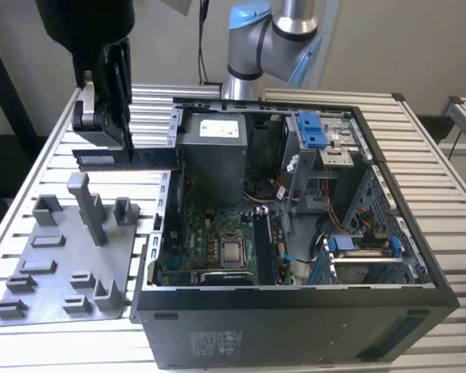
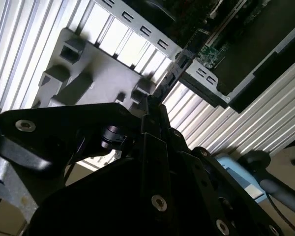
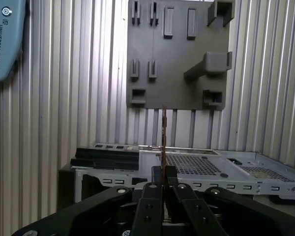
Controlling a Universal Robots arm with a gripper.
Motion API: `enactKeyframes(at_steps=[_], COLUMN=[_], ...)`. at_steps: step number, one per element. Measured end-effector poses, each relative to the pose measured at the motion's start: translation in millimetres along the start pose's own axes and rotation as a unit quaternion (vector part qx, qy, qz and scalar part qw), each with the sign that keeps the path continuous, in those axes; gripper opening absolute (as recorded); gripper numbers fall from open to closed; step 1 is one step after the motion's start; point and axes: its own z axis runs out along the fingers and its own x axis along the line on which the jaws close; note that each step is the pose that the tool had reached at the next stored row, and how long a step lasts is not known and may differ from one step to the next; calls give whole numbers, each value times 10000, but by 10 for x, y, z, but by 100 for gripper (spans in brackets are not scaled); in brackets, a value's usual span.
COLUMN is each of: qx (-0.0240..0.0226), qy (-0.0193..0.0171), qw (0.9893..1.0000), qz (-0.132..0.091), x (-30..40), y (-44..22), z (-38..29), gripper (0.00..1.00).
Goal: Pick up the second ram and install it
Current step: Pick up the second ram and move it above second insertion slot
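1. The pincer (image 1: 126, 144) hangs over the slatted table (image 1: 427, 163), at the exterior view's left of the open computer case (image 1: 295, 326) and beyond the grey tray (image 1: 43, 268).
2. Its jaws are closed on the memory stick (image 1: 97, 160), pinching it near mid-length.
3. The stick's long axis runs left to right and level. In both wrist views it shows edge-on (image 3: 164, 130) (image 2: 170, 78), jutting from the pincer.
4. The slots (image 1: 266, 247) lie to the right, inside the case beside the processor (image 1: 231, 252). They seem to run near to far, crosswise to the stick.
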Motion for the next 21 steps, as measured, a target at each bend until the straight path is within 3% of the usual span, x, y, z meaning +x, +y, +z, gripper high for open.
enactKeyframes(at_steps=[21], qx=[0], qy=[0], qw=[10000], qz=[0], x=[-107], y=[-936], z=[-12], gripper=[14])
